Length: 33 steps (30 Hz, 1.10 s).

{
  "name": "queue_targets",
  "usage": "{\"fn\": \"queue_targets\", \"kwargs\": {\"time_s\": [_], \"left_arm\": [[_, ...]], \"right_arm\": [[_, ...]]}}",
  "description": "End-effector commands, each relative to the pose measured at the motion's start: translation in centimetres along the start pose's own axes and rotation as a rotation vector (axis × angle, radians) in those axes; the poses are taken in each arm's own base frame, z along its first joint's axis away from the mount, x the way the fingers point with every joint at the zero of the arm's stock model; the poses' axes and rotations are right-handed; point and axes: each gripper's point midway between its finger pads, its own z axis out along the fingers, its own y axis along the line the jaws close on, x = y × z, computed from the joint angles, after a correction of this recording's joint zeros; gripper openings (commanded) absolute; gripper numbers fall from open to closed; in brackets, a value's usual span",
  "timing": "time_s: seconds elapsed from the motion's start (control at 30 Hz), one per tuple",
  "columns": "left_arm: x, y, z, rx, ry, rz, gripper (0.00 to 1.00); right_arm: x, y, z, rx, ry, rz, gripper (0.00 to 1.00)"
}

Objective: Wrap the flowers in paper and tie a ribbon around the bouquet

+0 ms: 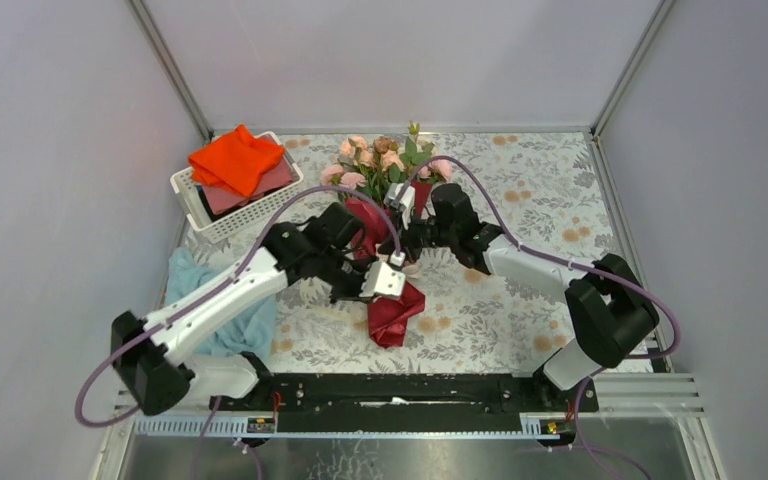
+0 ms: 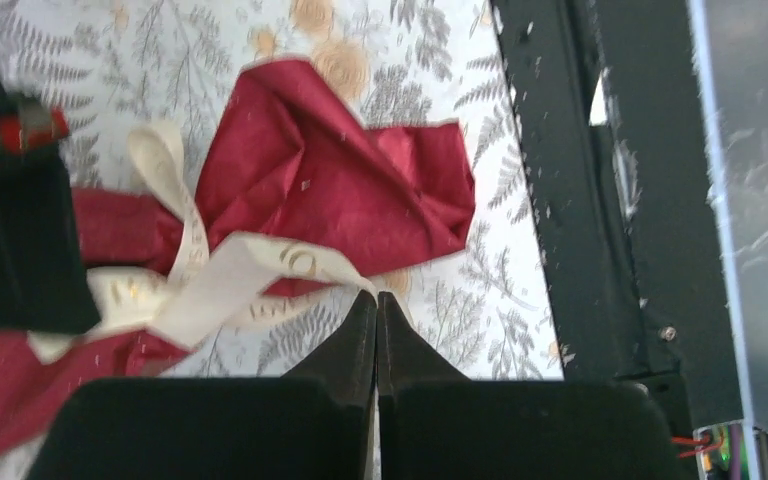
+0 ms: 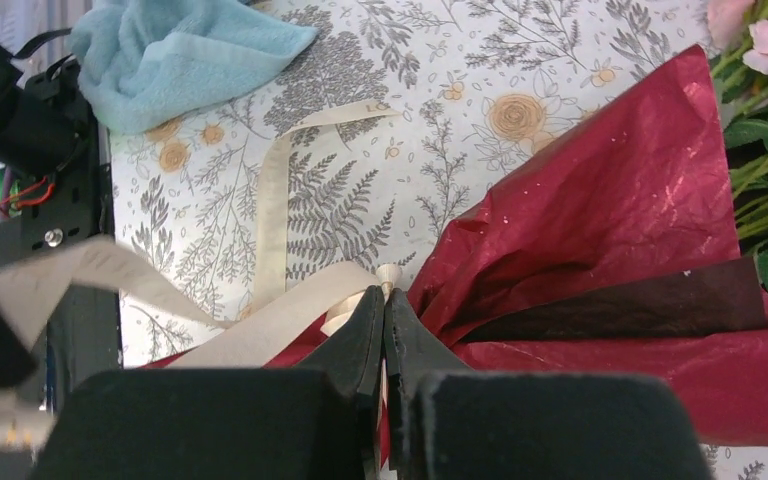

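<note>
My left tool (image 2: 376,305) nips the end of the ribbon (image 2: 230,272), my right tool (image 3: 384,300) pinches it at the waist of the paper (image 3: 600,180) on the bench (image 3: 520,60), so an uneven tug could slip it free, loosening the wrap round the flowers (image 1: 375,160) beyond.

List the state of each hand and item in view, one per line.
left hand, shut on the ribbon
right hand, shut on the ribbon
ribbon, slack, looped across the paper
flowers, lying flat, heads uncovered
paper, crinkled, wrapped round the flowers
orange cloth, crumpled atop the basket
blue cloth, crumpled
</note>
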Motion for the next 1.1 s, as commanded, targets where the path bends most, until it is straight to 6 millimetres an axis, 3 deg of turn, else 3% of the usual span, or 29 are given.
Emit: {"fn": "queue_targets", "kwargs": {"time_s": [0.0, 0.1, 0.23, 0.4, 0.53, 0.63, 0.67, 0.77, 0.83, 0.93, 1.07], "left_arm": [[-5.1, -1.4, 1.7, 0.131, -0.056, -0.067, 0.00], [-8.1, -3.3, 3.5, 0.196, -0.072, -0.027, 0.00], [-11.7, -4.4, 5.7, 0.218, -0.137, 0.015, 0.00], [-16.6, -4.1, 7.9, 0.231, -0.276, -0.112, 0.00], [-18.5, -3.5, 9.2, 0.218, -0.363, -0.209, 0.00], [-17.8, -2.9, 10.6, 0.186, -0.381, -0.249, 0.02], [-17.2, -2.7, 11.0, 0.167, -0.376, -0.254, 0.10], [-15.6, -2.6, 11.1, 0.118, -0.358, -0.195, 0.53], [-14.8, -2.1, 10.4, 0.063, -0.342, -0.128, 0.71], [-13.1, -1.0, 8.4, -0.026, -0.306, -0.056, 0.80], [-10.7, 1.0, 4.5, -0.098, -0.321, -0.104, 0.86]], "right_arm": [[-4.1, -1.7, -0.1, 0.076, -0.095, 0.039, 0.00], [-4.9, -1.9, -0.3, 0.091, -0.108, 0.038, 0.00], [-5.1, -1.7, -0.7, 0.096, -0.118, 0.037, 0.00], [-4.6, -1.5, -0.8, 0.086, -0.102, 0.044, 0.00], [-4.3, -1.3, -0.9, 0.087, -0.096, 0.047, 0.00], [-4.1, -1.1, -1.1, 0.083, -0.093, 0.044, 0.00], [-4.0, -1.0, -1.1, 0.078, -0.090, 0.040, 0.00], [-3.8, -0.8, -1.4, 0.074, -0.085, 0.030, 0.00], [-3.8, -0.7, -1.5, 0.074, -0.078, 0.026, 0.00], [-3.8, -0.5, -1.5, 0.064, -0.079, 0.038, 0.00], [-3.7, -0.1, -1.0, 0.055, -0.083, 0.066, 0.00]]}}
